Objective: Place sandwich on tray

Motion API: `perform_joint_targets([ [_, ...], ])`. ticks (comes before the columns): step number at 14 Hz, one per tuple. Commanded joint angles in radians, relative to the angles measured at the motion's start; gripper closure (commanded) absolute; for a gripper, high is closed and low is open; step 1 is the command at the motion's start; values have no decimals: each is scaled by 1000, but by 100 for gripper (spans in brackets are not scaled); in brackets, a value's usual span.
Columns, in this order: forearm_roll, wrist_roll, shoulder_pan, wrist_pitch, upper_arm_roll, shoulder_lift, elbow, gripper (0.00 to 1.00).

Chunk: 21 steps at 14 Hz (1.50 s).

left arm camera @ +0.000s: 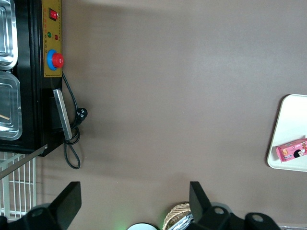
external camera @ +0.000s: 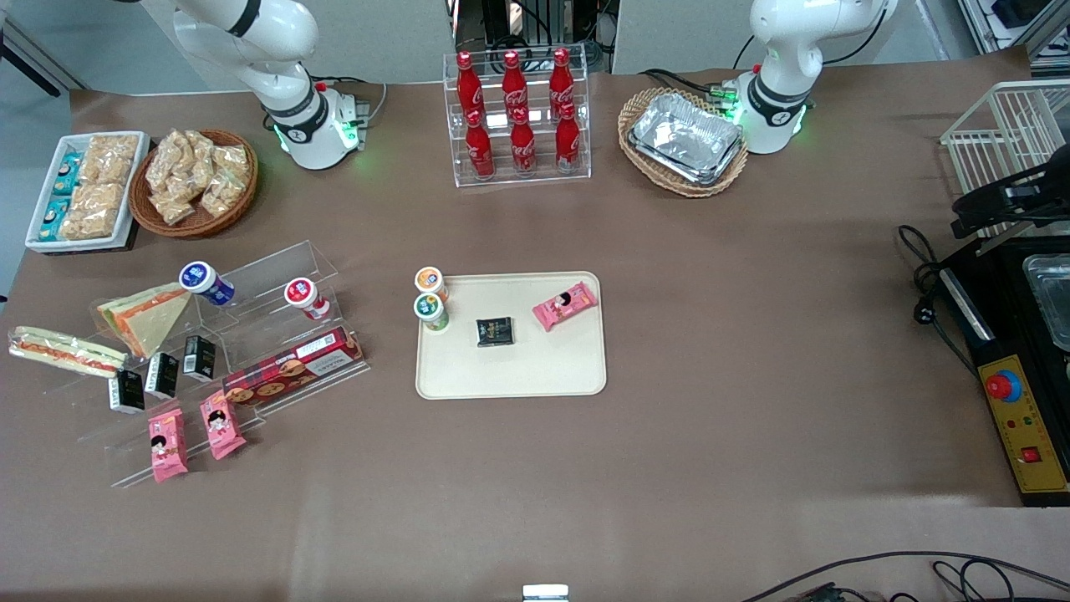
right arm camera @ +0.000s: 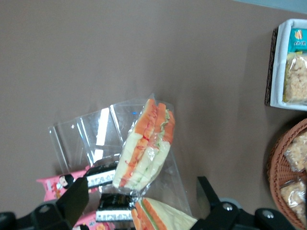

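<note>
The sandwich (external camera: 63,351) is long and narrow, clear-wrapped, with white bread and a red-orange stripe. It lies on the clear acrylic stand (external camera: 251,284) toward the working arm's end of the table. In the right wrist view the sandwich (right arm camera: 146,146) lies just ahead of my gripper (right arm camera: 141,201), which hangs above it, open and empty. The gripper is out of the front view. The cream tray (external camera: 510,372) lies mid-table and holds two small cups, a black packet and a pink snack pack. The tray's edge shows in the left wrist view (left arm camera: 290,120).
A wedge sandwich (external camera: 150,316) lies beside the long one. Black packs (external camera: 163,374), pink packs (external camera: 167,445) and a biscuit box (external camera: 292,366) sit on the stand. A wicker basket (external camera: 194,180) and a white bin (external camera: 84,191) lie farther from the front camera.
</note>
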Motion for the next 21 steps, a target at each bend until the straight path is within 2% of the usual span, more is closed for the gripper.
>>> perform_joint_targets([
  [1,53,77,-35,36,-11,49,34,0],
  [4,99,85,-51,54,-11,68,34,0],
  [8,213,117,-78,112,-12,84,34,0],
  [10,230,177,-79,117,-12,98,33,0],
  [12,282,232,-91,117,-12,118,31,0],
  [14,290,301,-95,117,-12,125,28,0],
  [21,296,363,-101,117,-9,173,19,0],
])
